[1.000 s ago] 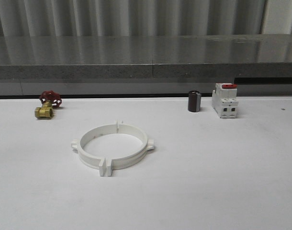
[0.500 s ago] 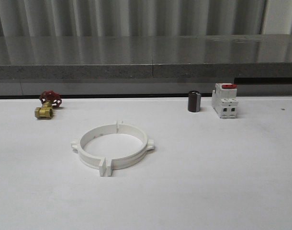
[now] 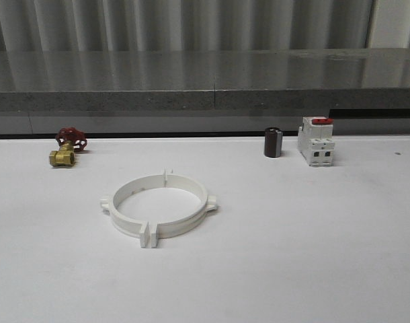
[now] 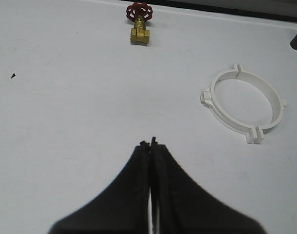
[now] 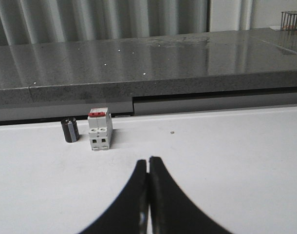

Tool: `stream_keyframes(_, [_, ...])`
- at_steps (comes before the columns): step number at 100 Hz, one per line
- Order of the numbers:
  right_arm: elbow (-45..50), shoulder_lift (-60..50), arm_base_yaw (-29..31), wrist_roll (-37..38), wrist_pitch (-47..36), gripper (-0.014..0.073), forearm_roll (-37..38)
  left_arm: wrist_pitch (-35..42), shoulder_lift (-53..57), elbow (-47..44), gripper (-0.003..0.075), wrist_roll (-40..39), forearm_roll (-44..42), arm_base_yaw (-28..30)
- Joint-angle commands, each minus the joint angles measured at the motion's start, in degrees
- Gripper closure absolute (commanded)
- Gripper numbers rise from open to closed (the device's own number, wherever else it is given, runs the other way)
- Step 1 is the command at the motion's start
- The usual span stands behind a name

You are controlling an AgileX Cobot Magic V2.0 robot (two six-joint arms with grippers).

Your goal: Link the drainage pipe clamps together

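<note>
The drainage pipe clamps (image 3: 159, 204) look like smooth white plastic; the valve (image 3: 62, 157) is shiny brass; the tabletop (image 3: 312, 256) is matt white.

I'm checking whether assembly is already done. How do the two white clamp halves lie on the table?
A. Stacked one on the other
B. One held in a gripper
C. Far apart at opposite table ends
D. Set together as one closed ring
D: the drainage pipe clamps lie flat as a single ring, end tabs meeting front and back, with both grippers shut on nothing.
</note>
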State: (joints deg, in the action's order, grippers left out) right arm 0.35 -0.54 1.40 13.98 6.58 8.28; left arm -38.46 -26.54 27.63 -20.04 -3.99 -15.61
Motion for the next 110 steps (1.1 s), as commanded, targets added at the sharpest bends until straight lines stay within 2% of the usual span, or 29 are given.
stream_keyframes(1, [0.2,-1.3,0.5,-0.5,-6.6,0.066,1.2,3.7,-0.2,1.6,0.074,0.0,-0.2,0.3])
stream_keyframes(103, [0.3,-1.2,-0.3,-0.5,-7.3,0.066,1.2,3.7,-0.3,1.6,0.074,0.0,-0.1,0.3])
stream_keyframes(110, [0.3,-1.2,-0.3,-0.5,-7.3,0.066,1.2,3.5,-0.2,1.2,0.074,0.0,-2.4,0.3])
